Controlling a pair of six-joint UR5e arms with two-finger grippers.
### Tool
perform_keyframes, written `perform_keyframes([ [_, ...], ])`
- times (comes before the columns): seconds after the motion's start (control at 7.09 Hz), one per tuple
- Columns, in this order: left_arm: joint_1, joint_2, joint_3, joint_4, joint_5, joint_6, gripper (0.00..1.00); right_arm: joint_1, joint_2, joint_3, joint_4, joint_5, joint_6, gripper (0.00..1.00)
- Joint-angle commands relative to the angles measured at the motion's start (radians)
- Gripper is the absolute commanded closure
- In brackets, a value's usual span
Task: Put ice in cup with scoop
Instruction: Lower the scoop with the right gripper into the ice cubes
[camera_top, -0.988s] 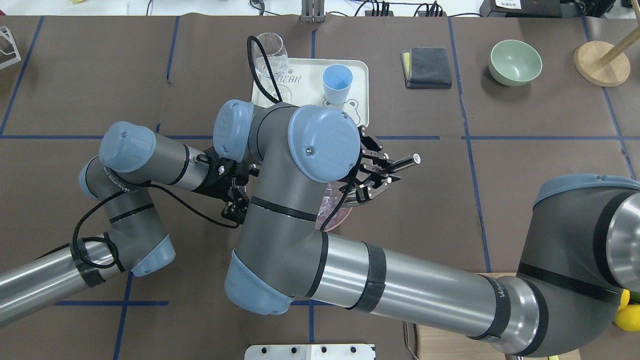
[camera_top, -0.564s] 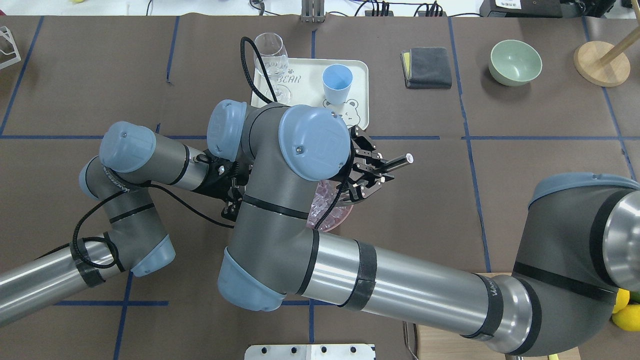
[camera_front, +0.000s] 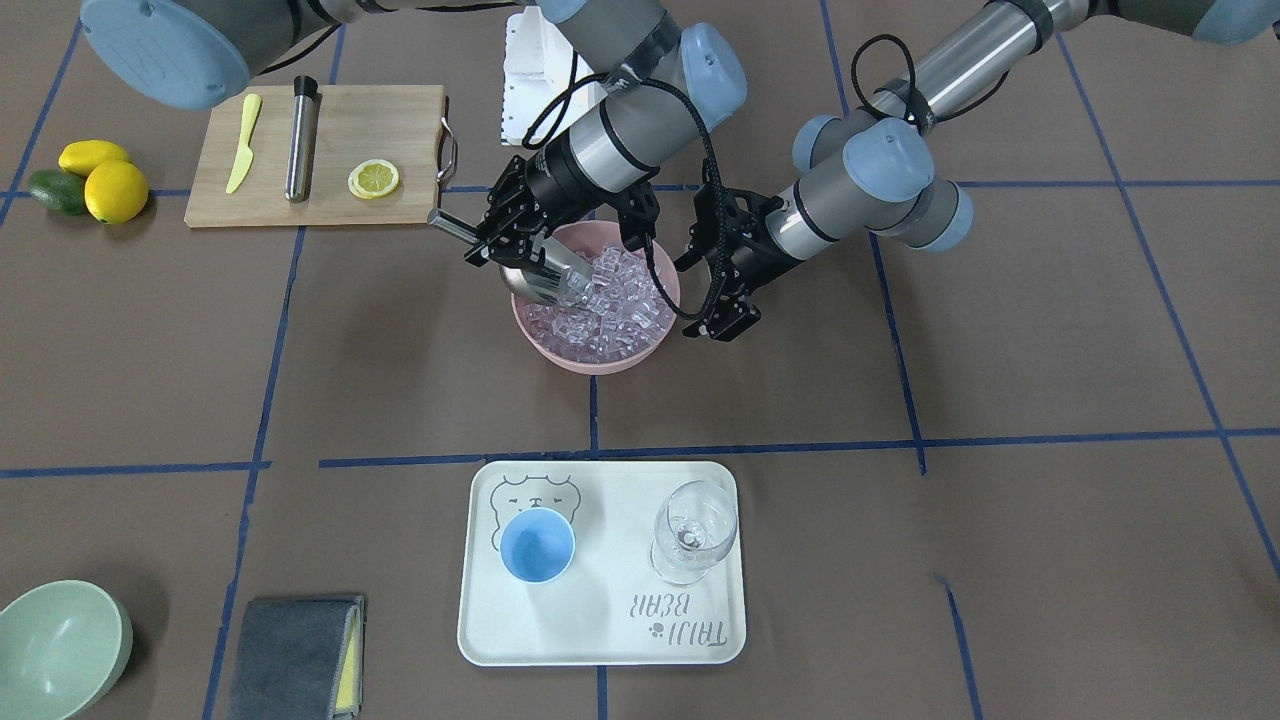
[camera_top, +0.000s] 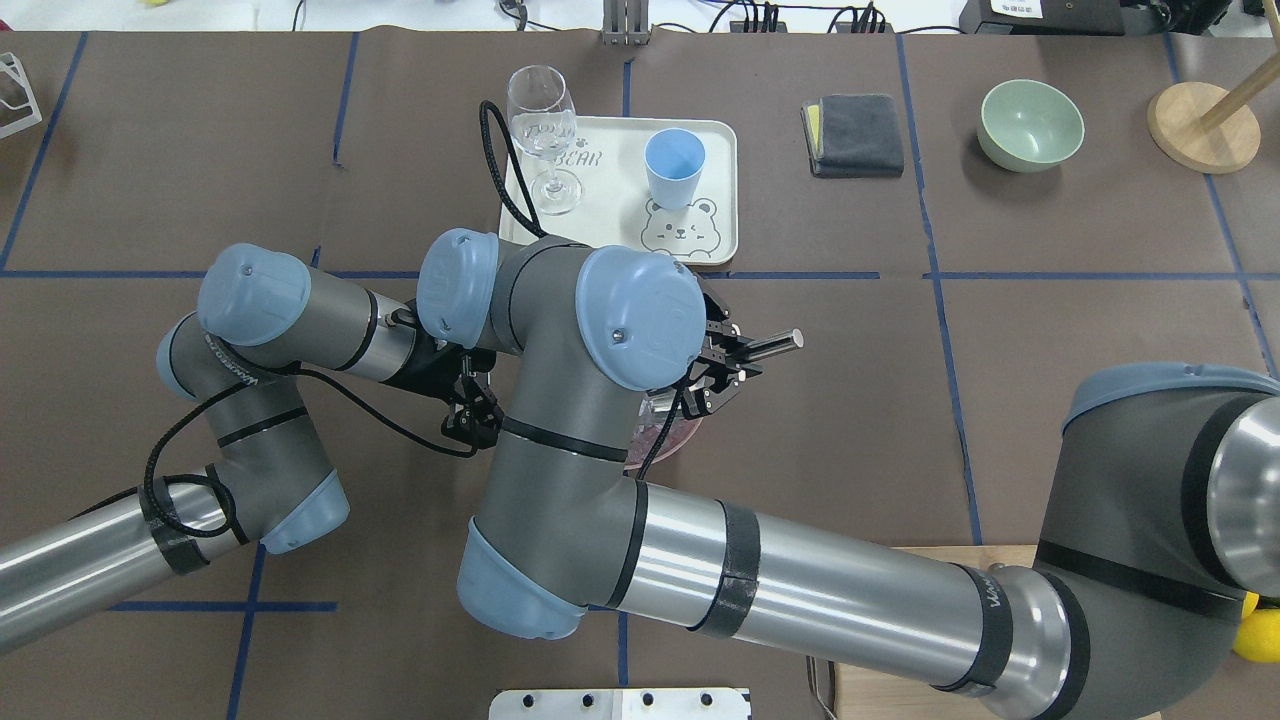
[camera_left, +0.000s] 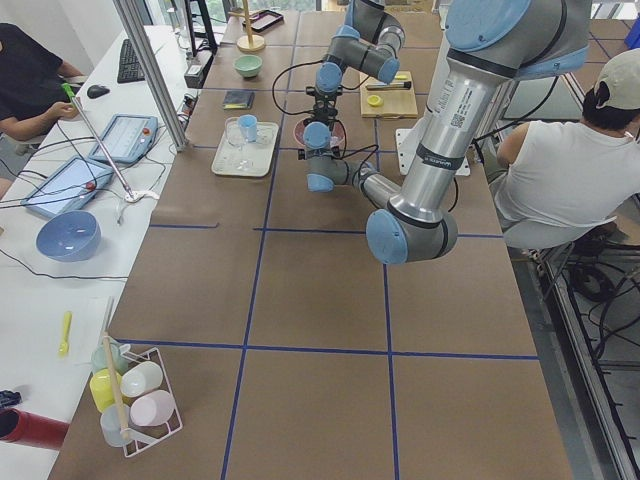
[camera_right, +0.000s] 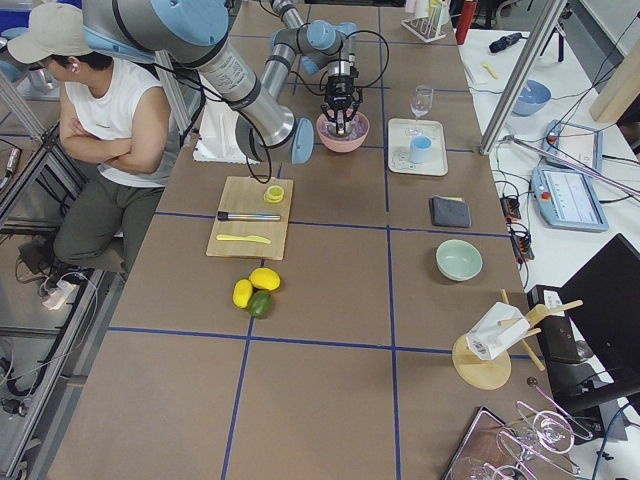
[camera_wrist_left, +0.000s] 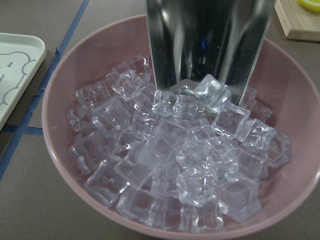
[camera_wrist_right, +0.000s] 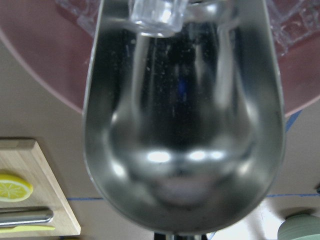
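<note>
The shiny steel scoop (camera_front: 540, 280) tilts down into a pink bowl (camera_front: 590, 358) heaped with clear ice (camera_front: 620, 305). My right gripper (camera_front: 500, 235) is shut on its rod handle, whose end sticks out past the fingers. In the left wrist view the scoop (camera_wrist_left: 210, 40) has its front edge pushed into the ice (camera_wrist_left: 175, 160), with one cube at its mouth. The scoop (camera_wrist_right: 185, 125) fills the right wrist view. My left gripper (camera_front: 722, 322) hovers open just beside the bowl's rim. The light-blue cup (camera_front: 537, 545) stands empty on the white tray (camera_front: 600, 640).
A wine glass (camera_front: 692, 530) shares the tray with the cup. Behind the bowl lies a cutting board (camera_front: 320, 110) with a knife, a steel cylinder and a lemon slice. Lemons (camera_front: 115, 190), a green bowl (camera_front: 55, 645) and a grey cloth (camera_front: 295, 655) sit farther off.
My right arm has moved to the left and lowered, driving the scoop deeper into the ice. The left arm has stayed where it was.
</note>
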Motion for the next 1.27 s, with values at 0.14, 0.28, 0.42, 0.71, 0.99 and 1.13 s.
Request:
perform_keyframes([
  [0.14, 0.000, 0.002, 0.000, 0.000, 0.000, 0.002, 0.00, 0.003, -0.129, 0.131, 0.125, 0.014, -0.001, 1.00],
  [0.28, 0.000, 0.003, 0.000, 0.000, 0.000, 0.004, 0.00, 0.004, -0.155, 0.153, 0.166, 0.026, 0.000, 1.00],
  [0.42, -0.002, 0.005, -0.002, 0.000, 0.000, 0.004, 0.00, 0.002, -0.160, 0.155, 0.189, 0.040, 0.000, 1.00],
  [0.71, -0.002, 0.006, 0.000, 0.000, 0.000, 0.005, 0.00, 0.004, -0.161, 0.156, 0.199, 0.043, 0.005, 1.00],
  [0.99, 0.000, 0.006, 0.000, 0.000, 0.000, 0.005, 0.00, 0.002, -0.166, 0.156, 0.222, 0.043, 0.020, 1.00],
  [1.13, -0.002, 0.006, 0.000, 0.000, 0.000, 0.005, 0.00, 0.000, -0.169, 0.153, 0.261, 0.043, 0.031, 1.00],
])
